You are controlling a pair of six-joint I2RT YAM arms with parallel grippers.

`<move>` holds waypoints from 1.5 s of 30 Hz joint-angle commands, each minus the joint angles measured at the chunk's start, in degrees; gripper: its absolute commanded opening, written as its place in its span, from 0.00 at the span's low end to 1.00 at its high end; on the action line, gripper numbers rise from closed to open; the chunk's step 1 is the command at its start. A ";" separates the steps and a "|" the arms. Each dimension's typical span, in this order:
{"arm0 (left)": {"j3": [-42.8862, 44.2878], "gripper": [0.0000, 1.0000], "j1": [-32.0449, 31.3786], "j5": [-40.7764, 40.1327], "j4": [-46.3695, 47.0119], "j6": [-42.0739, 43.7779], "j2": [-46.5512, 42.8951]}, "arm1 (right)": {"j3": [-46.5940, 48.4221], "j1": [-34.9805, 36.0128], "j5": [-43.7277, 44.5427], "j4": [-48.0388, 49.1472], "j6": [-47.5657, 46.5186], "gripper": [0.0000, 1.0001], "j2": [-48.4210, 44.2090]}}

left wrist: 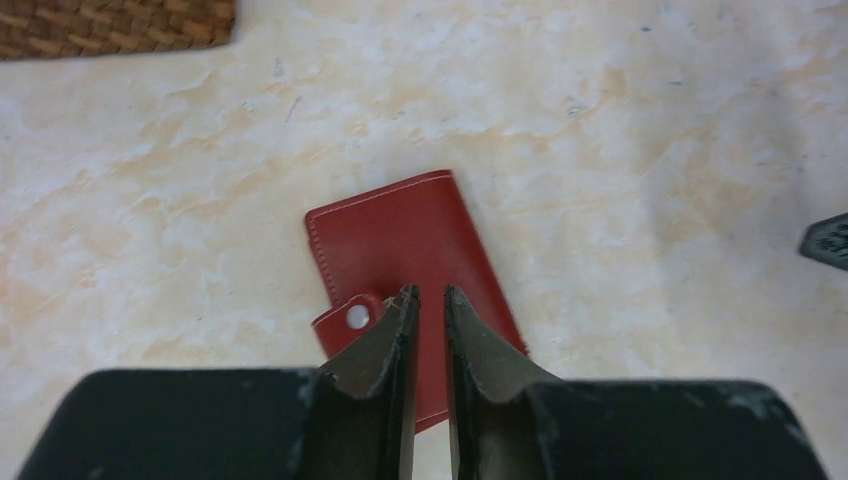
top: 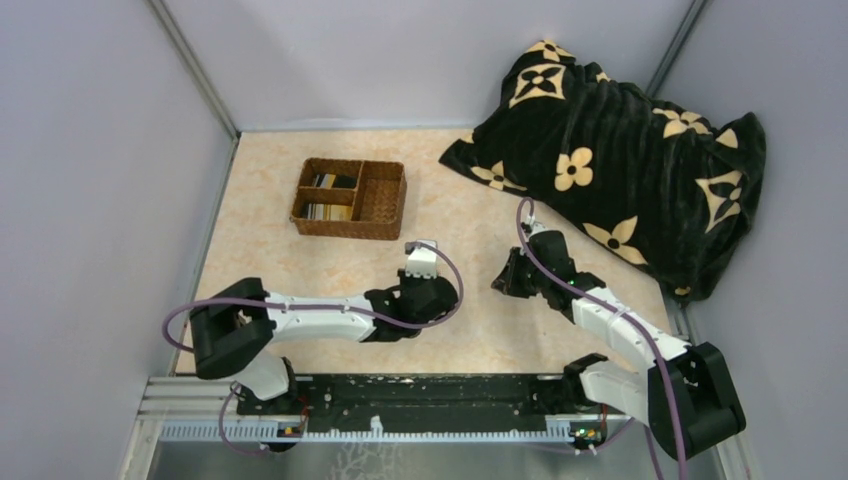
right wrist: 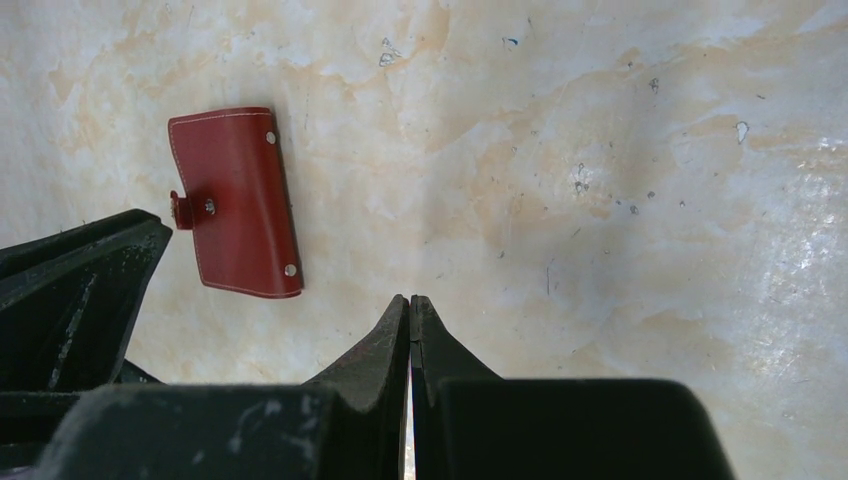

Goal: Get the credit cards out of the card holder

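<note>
The left gripper point(left wrist: 426, 300), fingers narrowly parted and empty, hovers over the closed red leather card holder point(left wrist: 410, 250), seemingly poised to grasp it, while the right gripper point(right wrist: 411, 305) sits clenched, empty.

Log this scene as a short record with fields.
holder: red stitched booklet-style card holder, folded shut, flat on the marbled table
cards: thin plastic cards in left compartments of the brown wicker divided basket
left tool: narrowly open, aimed at the card holder
right tool: shut, empty
backdrop: black plush blanket with cream flowers, far right
</note>
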 commanded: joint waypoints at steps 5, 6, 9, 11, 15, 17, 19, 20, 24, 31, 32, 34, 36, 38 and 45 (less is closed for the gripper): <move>6.21 0.20 -0.71 0.24 2.34 1.63 6.72 | 0.69 0.53 0.84 2.22 -0.59 0.00 -0.25; 6.28 0.20 -0.68 0.03 2.14 1.49 7.35 | 0.62 0.52 1.19 1.91 -0.73 0.00 -0.36; 6.21 0.22 -0.51 -0.77 0.78 0.12 8.18 | 0.11 0.55 1.09 2.09 -0.67 0.00 -0.36; 5.55 0.22 -0.18 -0.83 0.33 -0.67 7.95 | -0.30 0.49 0.90 2.63 -0.61 0.00 -0.08; 3.41 0.23 1.65 -0.17 -0.07 -1.63 6.65 | -0.50 0.55 0.35 3.29 -0.42 0.00 0.17; 2.55 0.23 2.54 -0.08 -0.51 -1.89 6.17 | -0.64 0.58 0.00 3.60 -0.32 0.00 0.22; 1.71 0.23 3.26 0.07 -0.56 -1.90 5.48 | -0.75 0.60 -0.27 3.78 -0.14 0.00 0.29; 1.24 0.23 3.53 0.24 -0.56 -2.00 5.12 | -0.95 0.53 -0.35 3.77 -0.08 0.00 0.26; -0.06 0.23 4.04 0.30 -1.23 -2.82 4.28 | -1.07 0.56 -0.37 3.61 -0.03 0.00 0.08; -3.03 0.23 4.07 0.20 -4.51 -6.86 0.98 | -0.76 0.64 -1.30 3.91 -0.14 0.00 0.02; -3.48 0.23 4.06 0.22 -4.76 -7.49 0.50 | -0.47 0.86 -1.28 3.73 -0.36 0.00 0.23; -4.50 0.23 4.06 0.12 -5.71 -8.75 -0.45 | 0.90 2.29 0.70 2.18 -0.91 0.00 0.75; -5.36 0.23 4.06 0.33 -6.23 -9.68 -1.03 | 2.59 4.26 3.26 0.71 -1.47 0.00 1.24; -6.15 0.23 4.05 0.68 -6.35 -10.40 -1.47 | 4.08 6.04 4.47 0.04 -1.80 0.00 1.95; -8.69 0.23 3.99 1.43 -5.48 -12.31 -1.95 | 11.07 13.24 11.91 -3.61 -2.81 0.03 6.69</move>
